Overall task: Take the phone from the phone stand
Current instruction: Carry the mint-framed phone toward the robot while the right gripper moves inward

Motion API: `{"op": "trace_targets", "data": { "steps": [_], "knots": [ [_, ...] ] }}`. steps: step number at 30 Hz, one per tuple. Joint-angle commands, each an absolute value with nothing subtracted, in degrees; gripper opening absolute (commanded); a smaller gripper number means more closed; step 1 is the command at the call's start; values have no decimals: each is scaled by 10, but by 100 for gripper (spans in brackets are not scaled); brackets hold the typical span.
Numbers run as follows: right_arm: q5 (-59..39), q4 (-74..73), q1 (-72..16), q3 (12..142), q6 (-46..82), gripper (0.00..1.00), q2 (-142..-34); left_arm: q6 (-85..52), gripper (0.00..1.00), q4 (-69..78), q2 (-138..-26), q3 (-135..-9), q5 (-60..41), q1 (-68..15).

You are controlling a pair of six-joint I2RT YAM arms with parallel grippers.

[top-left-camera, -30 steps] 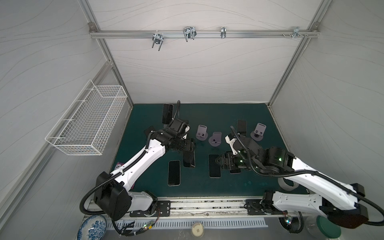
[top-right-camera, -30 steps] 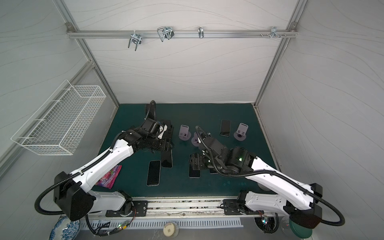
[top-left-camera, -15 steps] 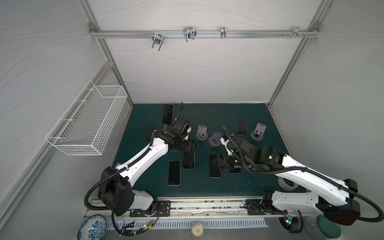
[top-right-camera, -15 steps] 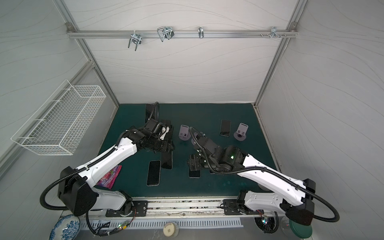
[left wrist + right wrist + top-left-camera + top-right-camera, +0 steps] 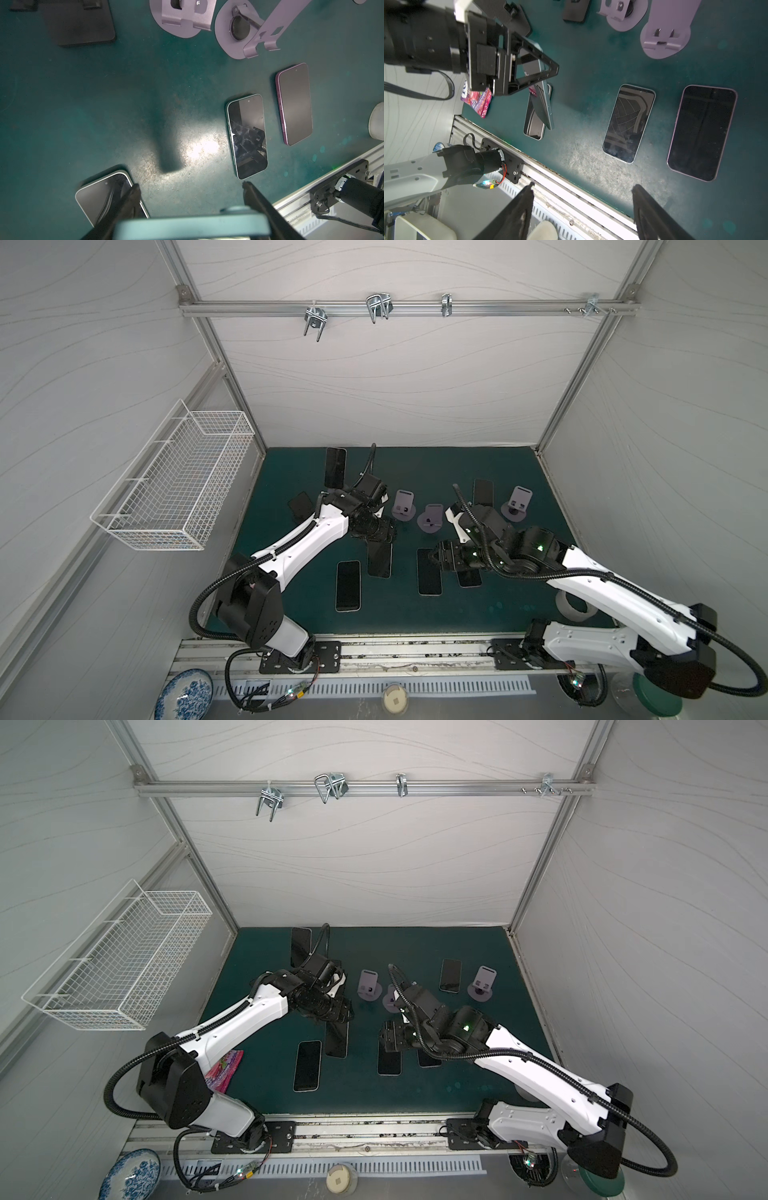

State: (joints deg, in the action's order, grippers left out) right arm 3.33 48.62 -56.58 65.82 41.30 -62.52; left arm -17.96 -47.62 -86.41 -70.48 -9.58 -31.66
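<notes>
left fingers [image 5: 131, 199] clamped, right fingers [image 5: 522, 207] apart

Bare mat [image 5: 399, 605] lies between flat phones [image 5: 348, 585], purple stands [image 5: 404, 504] crowding behind.

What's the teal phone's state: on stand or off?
Off: left gripper holds teal phone tilted over green mat, apart from purple stands.

Glossy glass is shown on the flat phone [image 5: 629, 122]; the desk [image 5: 93, 99] is seen matt, scuffed; the phone stand [image 5: 664, 39], satin-smooth.
</notes>
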Motion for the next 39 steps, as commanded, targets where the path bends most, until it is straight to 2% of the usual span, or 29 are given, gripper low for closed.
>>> {"op": "trace_targets", "data": {
  "steps": [1, 10, 20, 23, 28, 39],
  "knots": [
    [25, 483, -554, 653, 397, 76, -607, -170, 29, -486, -870, -733, -89, -320],
    [13, 479, -529, 654, 364, 76, -599, -179, 21, -476, -891, -740, -87, -327],
    [22, 499, -513, 675, 325, 76, -584, -179, 18, -487, -920, -767, -91, -337],
    [32, 488, -511, 665, 318, 76, -568, -174, 12, -504, -940, -790, -96, -342],
    [36, 462, -505, 643, 316, 76, -553, -169, 11, -511, -955, -802, -93, -348],
    [4, 447, -502, 639, 315, 76, -593, -181, 10, -508, -966, -784, -98, -358]
  ]
}}
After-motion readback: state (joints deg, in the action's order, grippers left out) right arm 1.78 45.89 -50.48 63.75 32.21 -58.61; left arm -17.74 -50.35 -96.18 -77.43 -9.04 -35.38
